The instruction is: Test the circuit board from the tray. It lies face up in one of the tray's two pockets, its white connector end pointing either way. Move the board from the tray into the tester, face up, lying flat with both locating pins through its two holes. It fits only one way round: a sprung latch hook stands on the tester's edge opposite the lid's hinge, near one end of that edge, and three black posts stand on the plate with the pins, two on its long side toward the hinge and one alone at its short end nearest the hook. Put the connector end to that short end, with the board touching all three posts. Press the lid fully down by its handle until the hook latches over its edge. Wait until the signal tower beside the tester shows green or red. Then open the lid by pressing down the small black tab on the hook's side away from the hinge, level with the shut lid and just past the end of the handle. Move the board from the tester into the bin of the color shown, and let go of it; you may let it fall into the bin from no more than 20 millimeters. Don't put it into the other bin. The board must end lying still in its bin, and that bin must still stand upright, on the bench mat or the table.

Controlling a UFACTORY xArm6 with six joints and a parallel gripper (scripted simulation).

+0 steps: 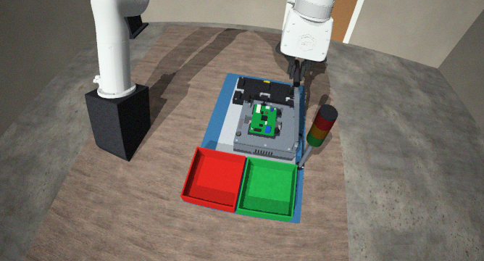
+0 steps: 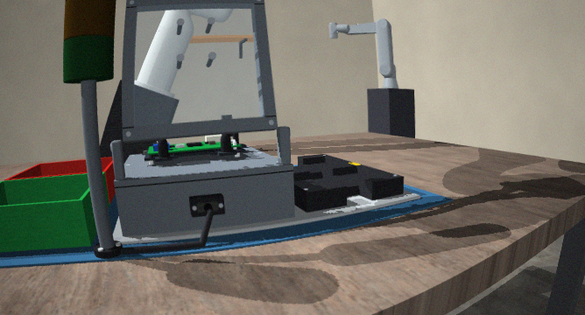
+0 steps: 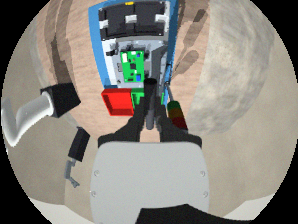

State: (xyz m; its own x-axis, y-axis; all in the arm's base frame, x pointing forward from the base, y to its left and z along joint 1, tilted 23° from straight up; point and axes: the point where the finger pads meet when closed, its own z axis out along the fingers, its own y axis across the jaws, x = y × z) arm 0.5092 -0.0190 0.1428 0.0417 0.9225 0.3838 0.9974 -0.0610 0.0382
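Note:
The green circuit board [image 1: 264,120] lies face up on the plate of the grey tester, its white connector end toward the tray. It also shows in the side view [image 2: 194,147] and the wrist view [image 3: 133,68]. The tester's clear lid [image 2: 194,65] stands upright on its hinge, on the side toward the signal tower. My gripper [image 1: 297,77] is above the lid's top edge and shut on the lid's handle; its fingers also show in the wrist view [image 3: 152,92]. The signal tower [image 1: 322,126] shows no lit color that I can tell.
The black tray [image 1: 264,91] lies past the tester on the blue mat, with no board in it. The red bin [image 1: 214,178] and the green bin [image 1: 268,189] stand side by side in front of the tester. The arm's black pedestal [image 1: 119,119] stands at the left.

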